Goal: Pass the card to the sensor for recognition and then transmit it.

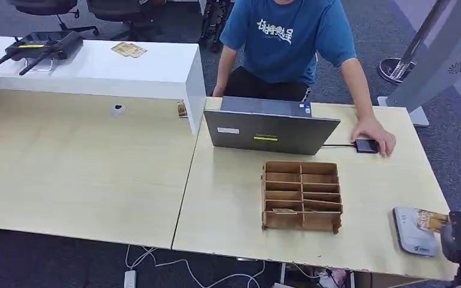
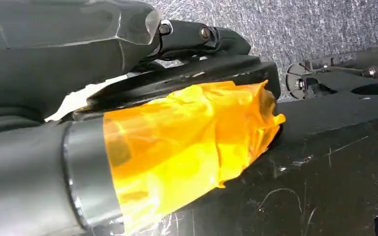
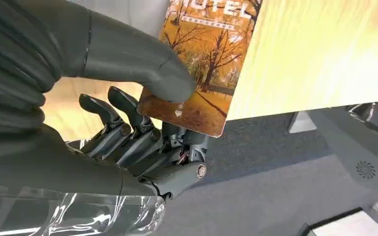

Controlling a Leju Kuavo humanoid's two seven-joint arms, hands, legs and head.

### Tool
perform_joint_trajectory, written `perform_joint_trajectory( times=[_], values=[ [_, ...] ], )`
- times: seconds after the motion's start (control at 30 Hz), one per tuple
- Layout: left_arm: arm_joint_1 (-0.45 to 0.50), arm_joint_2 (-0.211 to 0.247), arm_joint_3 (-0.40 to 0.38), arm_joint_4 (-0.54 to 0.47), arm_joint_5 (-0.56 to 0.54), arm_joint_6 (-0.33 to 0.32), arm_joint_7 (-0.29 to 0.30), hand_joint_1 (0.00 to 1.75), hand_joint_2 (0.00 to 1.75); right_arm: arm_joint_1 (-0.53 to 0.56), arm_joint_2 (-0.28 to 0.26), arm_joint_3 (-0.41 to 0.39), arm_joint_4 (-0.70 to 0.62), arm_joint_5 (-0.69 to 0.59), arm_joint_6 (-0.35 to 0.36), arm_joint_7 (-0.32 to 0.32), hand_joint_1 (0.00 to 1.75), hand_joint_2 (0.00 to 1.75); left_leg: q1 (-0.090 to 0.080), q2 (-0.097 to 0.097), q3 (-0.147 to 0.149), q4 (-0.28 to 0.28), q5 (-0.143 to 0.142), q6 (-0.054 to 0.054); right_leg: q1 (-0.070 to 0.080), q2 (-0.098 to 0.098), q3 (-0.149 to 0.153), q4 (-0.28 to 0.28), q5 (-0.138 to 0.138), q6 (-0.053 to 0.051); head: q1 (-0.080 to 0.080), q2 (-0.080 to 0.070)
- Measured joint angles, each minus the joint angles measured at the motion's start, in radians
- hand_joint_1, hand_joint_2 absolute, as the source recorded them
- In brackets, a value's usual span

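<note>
Right hand [image 3: 142, 128]: thumb and fingers pinching card [image 3: 199, 69].
Card: over sensor [image 1: 415, 233].
Left hand [image 2: 128, 128]: finger state cannot be told.

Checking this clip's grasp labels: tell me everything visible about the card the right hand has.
The card is a flat, stiff-looking rectangle printed with an orange autumn-tree scene and partly visible white lettering. The right hand pinches it, thumb pressed on its printed face, dark fingers behind. In the head view it sits over the grey sensor pad at the table's near right corner; whether it touches the pad is unclear.
</note>
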Motion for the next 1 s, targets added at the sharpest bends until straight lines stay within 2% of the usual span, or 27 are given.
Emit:
perform_joint_trajectory(
  times=[0.27, 0.47, 0.57, 1.0],
  values=[
    [0.000, 0.000, 0.000, 0.000, -0.003, 0.000, 0.001, 0.00, 0.00, -0.004, -0.013, 0.001, 0.026, 0.021, 0.036, 0.038, 1.75, 1.75, 0.000, 0.000, 0.000, 0.000, 0.000, 0.000, 0.000, 0.000, 0.000, 0.000, 0.000, 0.000, 0.000, 0.000],
    [0.000, 0.000, 0.000, 0.000, -0.003, 0.000, 0.001, 0.00, 0.00, -0.004, -0.014, 0.002, 0.027, 0.023, 0.040, 0.041, 1.75, 1.75, 0.000, 0.000, 0.000, 0.000, 0.000, 0.000, 0.000, 0.000, 0.000, 0.000, 0.000, 0.000, 0.000, 0.000],
    [-0.001, 0.000, 0.000, 0.000, -0.006, 0.000, 0.010, 0.00, 0.00, -0.054, -0.042, 0.039, 0.089, 0.065, 0.114, 0.079, 1.75, 1.75, 0.000, 0.000, 0.001, 0.000, 0.000, 0.001, 0.000, 0.000, 0.001, 0.000, 0.000, 0.000, 0.000, 0.000],
    [-0.001, 0.000, 0.000, 0.000, -0.006, 0.000, 0.011, 0.00, 0.00, -0.088, -0.066, 0.075, 0.135, 0.074, 0.138, 0.088, 1.75, 1.75, 0.000, 0.000, 0.001, 0.001, -0.001, 0.001, 0.000, 0.000, 0.002, 0.000, 0.000, 0.000, 0.000, 0.000]
  ],
)
